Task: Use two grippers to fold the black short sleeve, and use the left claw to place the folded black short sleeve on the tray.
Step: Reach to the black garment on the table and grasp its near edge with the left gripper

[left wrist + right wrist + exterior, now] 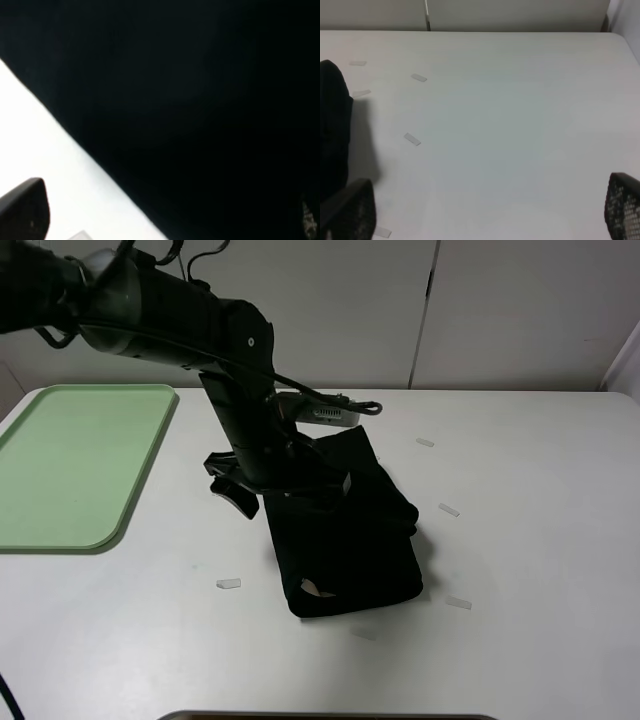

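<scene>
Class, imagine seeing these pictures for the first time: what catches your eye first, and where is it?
The big black robot arm reaches down mid-table onto a folded black short-sleeve shirt. At the table's far left lies a flat pale green plastic tray, with nothing on it.

Left arm: reaching from upper left to frame centre, left gripper (262, 492) lowered. Right gripper (490, 212): fingers spread wide.

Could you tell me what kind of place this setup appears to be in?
Probably a robotics lab: a plain white table with small tape markers, a light green plastic tray and a folded black short-sleeved shirt.
</scene>
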`<act>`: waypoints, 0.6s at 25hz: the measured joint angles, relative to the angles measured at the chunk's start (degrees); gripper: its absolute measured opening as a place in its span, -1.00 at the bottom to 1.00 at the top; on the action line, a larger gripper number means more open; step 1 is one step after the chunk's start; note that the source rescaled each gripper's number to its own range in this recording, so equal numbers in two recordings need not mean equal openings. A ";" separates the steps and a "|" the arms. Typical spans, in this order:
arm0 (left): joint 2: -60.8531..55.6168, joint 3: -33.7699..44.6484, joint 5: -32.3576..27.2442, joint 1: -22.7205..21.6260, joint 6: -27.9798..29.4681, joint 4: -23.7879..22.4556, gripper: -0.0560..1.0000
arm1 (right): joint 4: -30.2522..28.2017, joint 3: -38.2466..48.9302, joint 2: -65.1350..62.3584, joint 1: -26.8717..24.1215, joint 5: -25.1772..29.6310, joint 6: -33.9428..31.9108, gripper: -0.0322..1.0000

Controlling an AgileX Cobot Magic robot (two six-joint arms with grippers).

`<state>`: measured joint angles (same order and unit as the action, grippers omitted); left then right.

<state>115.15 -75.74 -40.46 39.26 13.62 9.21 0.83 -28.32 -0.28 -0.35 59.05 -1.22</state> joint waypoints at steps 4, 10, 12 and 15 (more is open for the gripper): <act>3.25 0.02 0.64 0.00 1.72 1.09 1.00 | 0.00 0.00 0.00 0.00 0.00 0.00 1.00; 6.75 0.02 3.44 0.11 1.97 2.88 1.00 | 0.00 0.00 0.00 0.00 0.00 0.00 1.00; 7.52 0.07 4.95 0.56 1.97 3.01 1.00 | 0.00 0.00 0.00 0.00 0.00 0.00 1.00; 8.16 0.07 7.08 1.42 1.97 3.51 1.00 | 0.00 0.00 0.00 0.00 0.00 0.00 1.00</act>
<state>123.31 -75.67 -33.39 40.68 15.59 12.72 0.83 -28.32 -0.28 -0.35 59.05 -1.22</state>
